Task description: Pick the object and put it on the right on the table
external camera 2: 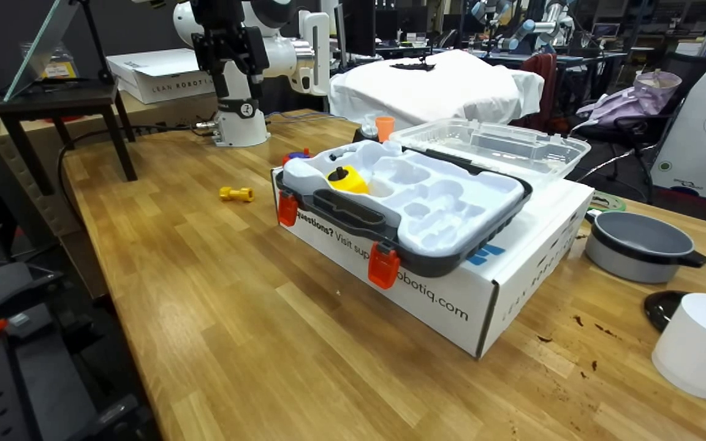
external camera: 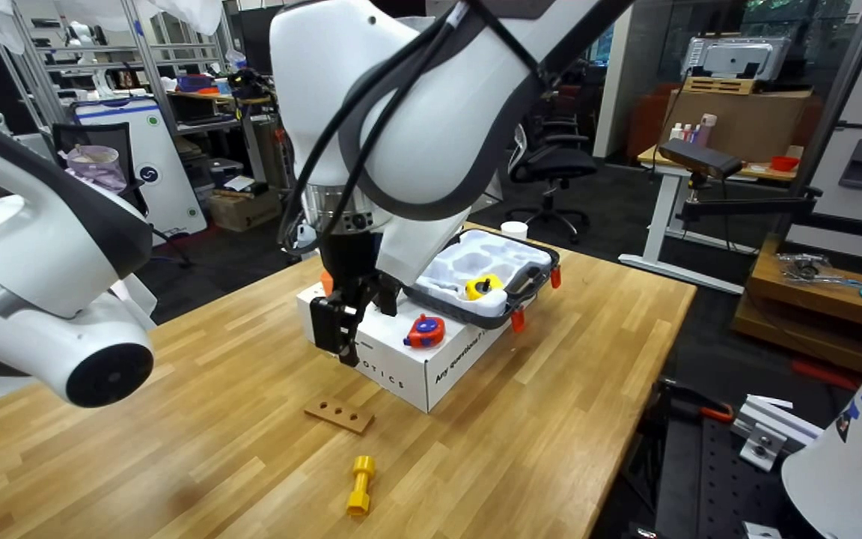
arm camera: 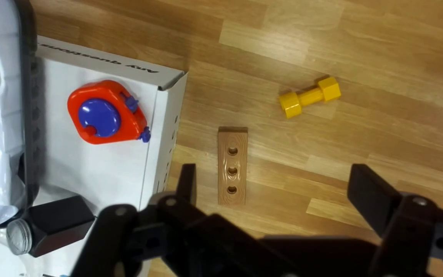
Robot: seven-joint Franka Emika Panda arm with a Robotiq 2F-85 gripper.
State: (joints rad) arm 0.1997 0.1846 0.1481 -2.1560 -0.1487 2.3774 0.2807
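Note:
The object, a yellow bolt-like peg (external camera: 361, 485), lies on its side on the wooden table (external camera: 521, 449). It also shows in an exterior view (external camera 2: 236, 194) and in the wrist view (arm camera: 310, 97), at the upper right. The table also shows in an exterior view (external camera 2: 236, 318). My gripper (arm camera: 273, 171) is open, with its two black fingers wide apart and nothing between them. It hangs above the table, apart from the peg, which lies beyond the fingertips in the wrist view. The gripper also shows in an exterior view (external camera 2: 238, 86).
A tan strip with holes (arm camera: 232, 169) lies on the table near the white box (arm camera: 102, 165). On the box are a red-and-blue toy (arm camera: 104, 113), a black bottle (arm camera: 62, 227) and an open case (external camera 2: 451, 196). A grey pan (external camera 2: 638, 245) and white cup (external camera 2: 702, 346) stand beyond.

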